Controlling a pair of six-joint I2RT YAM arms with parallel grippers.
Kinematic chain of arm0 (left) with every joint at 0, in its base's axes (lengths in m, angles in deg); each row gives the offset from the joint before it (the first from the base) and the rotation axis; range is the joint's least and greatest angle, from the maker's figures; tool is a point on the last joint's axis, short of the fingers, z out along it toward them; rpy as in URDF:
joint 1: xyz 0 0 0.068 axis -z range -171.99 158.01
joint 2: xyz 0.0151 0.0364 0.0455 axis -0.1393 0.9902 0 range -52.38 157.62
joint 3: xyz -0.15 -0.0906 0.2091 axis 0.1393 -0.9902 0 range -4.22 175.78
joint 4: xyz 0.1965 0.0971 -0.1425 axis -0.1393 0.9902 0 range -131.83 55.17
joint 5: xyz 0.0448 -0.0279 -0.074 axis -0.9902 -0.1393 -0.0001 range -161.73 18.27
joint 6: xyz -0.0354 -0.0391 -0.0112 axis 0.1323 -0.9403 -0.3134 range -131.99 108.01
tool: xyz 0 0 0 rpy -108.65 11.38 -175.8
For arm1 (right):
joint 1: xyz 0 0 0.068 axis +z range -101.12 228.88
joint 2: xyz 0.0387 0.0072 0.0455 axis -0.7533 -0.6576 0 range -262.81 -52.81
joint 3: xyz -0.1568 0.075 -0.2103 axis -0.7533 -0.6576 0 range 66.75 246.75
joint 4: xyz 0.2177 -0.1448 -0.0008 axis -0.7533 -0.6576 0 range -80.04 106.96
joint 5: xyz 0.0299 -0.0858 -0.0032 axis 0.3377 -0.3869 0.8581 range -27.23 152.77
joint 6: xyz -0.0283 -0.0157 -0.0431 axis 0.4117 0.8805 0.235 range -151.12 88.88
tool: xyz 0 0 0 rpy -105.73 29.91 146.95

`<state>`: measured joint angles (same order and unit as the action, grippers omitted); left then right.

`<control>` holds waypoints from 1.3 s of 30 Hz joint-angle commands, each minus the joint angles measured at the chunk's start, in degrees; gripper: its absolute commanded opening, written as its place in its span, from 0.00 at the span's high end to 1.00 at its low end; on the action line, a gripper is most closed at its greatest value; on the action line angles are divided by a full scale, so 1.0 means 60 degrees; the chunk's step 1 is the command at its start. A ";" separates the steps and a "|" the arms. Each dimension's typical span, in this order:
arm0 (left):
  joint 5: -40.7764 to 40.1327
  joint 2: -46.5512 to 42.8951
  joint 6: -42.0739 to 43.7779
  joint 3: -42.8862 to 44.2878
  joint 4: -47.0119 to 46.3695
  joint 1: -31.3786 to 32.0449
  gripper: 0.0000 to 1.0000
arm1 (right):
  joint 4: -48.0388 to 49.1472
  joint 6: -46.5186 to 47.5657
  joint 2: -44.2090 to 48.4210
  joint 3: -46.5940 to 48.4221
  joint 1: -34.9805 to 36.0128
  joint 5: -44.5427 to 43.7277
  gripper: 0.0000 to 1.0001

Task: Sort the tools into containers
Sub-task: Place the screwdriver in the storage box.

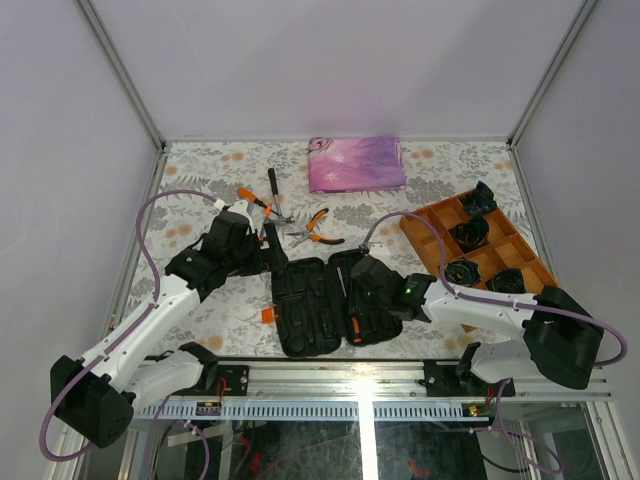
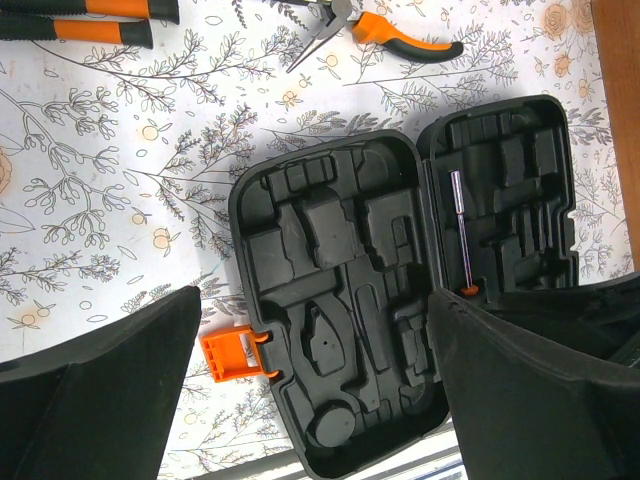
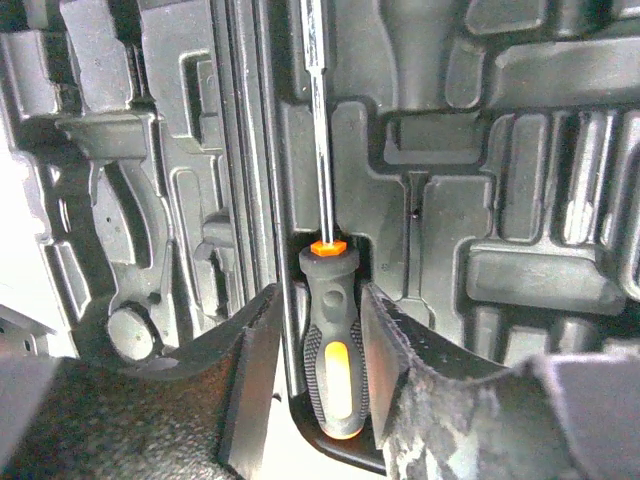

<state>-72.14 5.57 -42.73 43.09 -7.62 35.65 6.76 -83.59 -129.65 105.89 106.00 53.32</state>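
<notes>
In the right half of the open black tool case (image 1: 305,300), close by the hinge, a screwdriver (image 3: 333,370) with an orange-and-black handle, laid in a moulded slot, metal shaft pointing toward the far side of the table. Astride the handle, the right gripper (image 3: 322,300), its 2 fingers parted: a dark sliver of gap at the left finger, the right finger just beside the grip, no squeeze to be seen. Left half of the case bare of tools, only moulded recesses; an orange latch (image 2: 228,357) sticking out from its left edge. Above that half, the left gripper (image 2: 315,300), fingers spread wide with nothing between them, one of them hiding the screwdriver's handle in the left wrist view. From above, the right arm's wrist covering much of the case's right half. Beyond the case on the floral tablecloth (image 1: 200,190), orange-and-black pliers (image 1: 318,228) just past the far edge, a second orange-handled pair (image 1: 250,198) farther left, and beside it a slim black-handled hammer (image 1: 272,188). At the far edge, a folded pink-purple cloth (image 1: 355,163). To the right, well apart from the case, a wooden tray (image 1: 425,232) with compartments, 4 black coiled bundles (image 1: 468,235) in them.
</notes>
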 commanded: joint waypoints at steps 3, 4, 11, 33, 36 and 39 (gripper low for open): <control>0.0399 -0.0012 0.0332 -0.0035 -0.0414 -0.0032 0.06 | -0.0570 0.0369 0.0422 0.0312 0.0091 -0.0579 0.64; 0.0455 -0.0006 0.0333 -0.0023 -0.0442 -0.0036 0.06 | -0.0597 0.0487 0.0422 0.0328 0.0089 -0.0569 0.64; 0.0959 -0.0091 -0.0723 -0.0110 -0.1293 -0.0036 0.00 | -0.0539 0.1041 0.1005 0.0092 0.0089 -0.0983 0.61; 0.0341 0.0754 -0.1480 0.0588 -0.2296 -0.0562 0.00 | -0.2050 0.1557 0.2313 -0.0360 -0.1293 -0.2430 0.02; 0.0448 0.0798 -0.1232 0.0593 -0.2220 -0.0610 0.00 | -0.2487 0.1334 0.2043 -0.0489 -0.1630 -0.2297 0.05; 0.0383 0.0801 -0.1240 0.0481 -0.2157 -0.0642 0.00 | -0.1624 0.1710 0.1929 -0.0901 -0.1670 -0.0629 0.07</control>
<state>-70.15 10.36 -50.97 45.49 -17.87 32.54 -4.54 -74.04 -117.61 101.34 96.74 42.70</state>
